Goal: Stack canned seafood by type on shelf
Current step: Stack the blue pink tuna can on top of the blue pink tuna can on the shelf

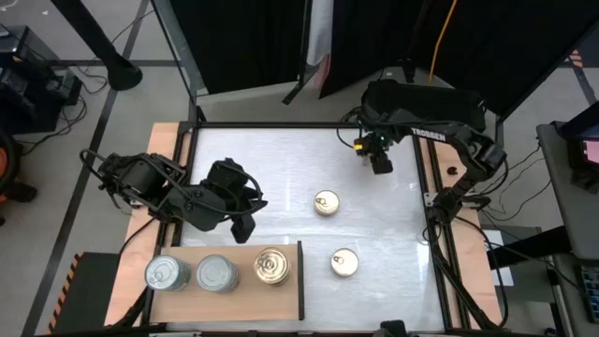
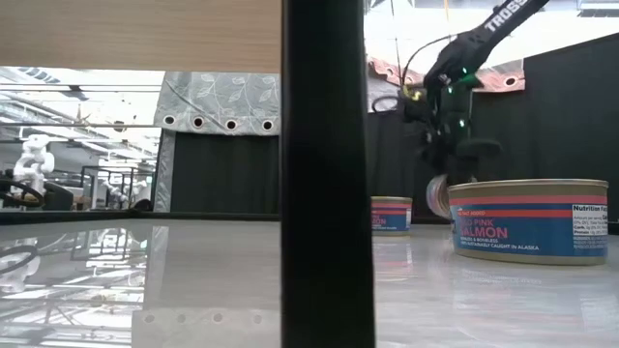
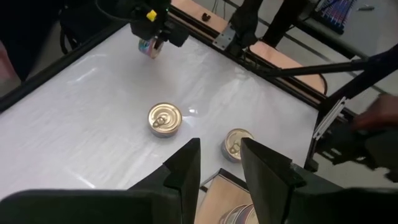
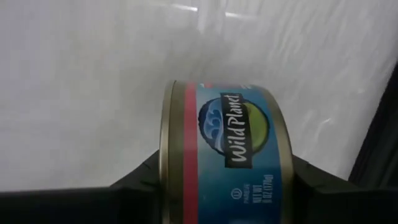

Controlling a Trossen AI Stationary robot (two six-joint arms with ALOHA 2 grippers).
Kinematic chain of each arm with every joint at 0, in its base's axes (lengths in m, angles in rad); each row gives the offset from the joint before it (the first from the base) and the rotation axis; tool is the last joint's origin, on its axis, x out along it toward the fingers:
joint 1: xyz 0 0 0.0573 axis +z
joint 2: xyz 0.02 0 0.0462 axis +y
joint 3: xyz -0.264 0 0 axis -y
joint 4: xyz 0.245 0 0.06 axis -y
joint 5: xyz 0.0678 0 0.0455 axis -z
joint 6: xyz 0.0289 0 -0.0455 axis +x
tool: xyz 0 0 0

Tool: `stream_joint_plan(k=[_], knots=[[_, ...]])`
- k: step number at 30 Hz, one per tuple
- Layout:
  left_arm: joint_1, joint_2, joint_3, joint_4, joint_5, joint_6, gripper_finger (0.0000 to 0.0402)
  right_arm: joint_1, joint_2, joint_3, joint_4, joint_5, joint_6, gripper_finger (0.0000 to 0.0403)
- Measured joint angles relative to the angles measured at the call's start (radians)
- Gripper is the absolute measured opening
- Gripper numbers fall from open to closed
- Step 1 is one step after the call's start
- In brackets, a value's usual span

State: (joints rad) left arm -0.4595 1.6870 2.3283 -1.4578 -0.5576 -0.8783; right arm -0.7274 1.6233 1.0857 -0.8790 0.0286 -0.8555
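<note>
Three tins already sit in a row on the shelf, the wooden board at the near edge of the white table: two silver-lidded tins at its left end and middle, and one gold-lidded tin toward its right end. From where I stand, that looks like the sorting is well begun but far from finished.

Two more gold pull-tab tins lie loose on the table to the right of the shelf, one farther back, the other just off the board's right edge. A sixth, the Wild Planet tin, is up on its edge between the fingers of the right gripper, far across the table from the shelf; its jaws are clamped on the tin's two flat faces.

Meanwhile the left gripper hovers just behind the shelf, jaws a little apart, holding nothing.

By my reckoning, the gripped tin and both loose ones have yet to reach the board.
</note>
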Motion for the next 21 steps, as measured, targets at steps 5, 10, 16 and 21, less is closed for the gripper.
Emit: stream_joint_plan(k=[5,10,16,21], knots=[[0.010,0.000,0.000,0.000,0.000,0.022,0.0121,0.029,0.000,0.167,-0.265,-0.105,0.212,0.0171],[0.021,0.000,0.000,0.000,0.004,0.023,0.0121,0.044,-0.004,0.365,-0.463,-0.498,0.555,0.0188],[0.021,0.000,0.000,0.000,0.015,0.062,0.0121,0.131,-0.100,0.450,-0.338,-0.935,1.029,0.0173],[0.021,0.000,0.000,0.000,0.059,0.101,0.0121,0.299,-0.219,0.456,-0.044,-0.982,1.423,0.0188]])
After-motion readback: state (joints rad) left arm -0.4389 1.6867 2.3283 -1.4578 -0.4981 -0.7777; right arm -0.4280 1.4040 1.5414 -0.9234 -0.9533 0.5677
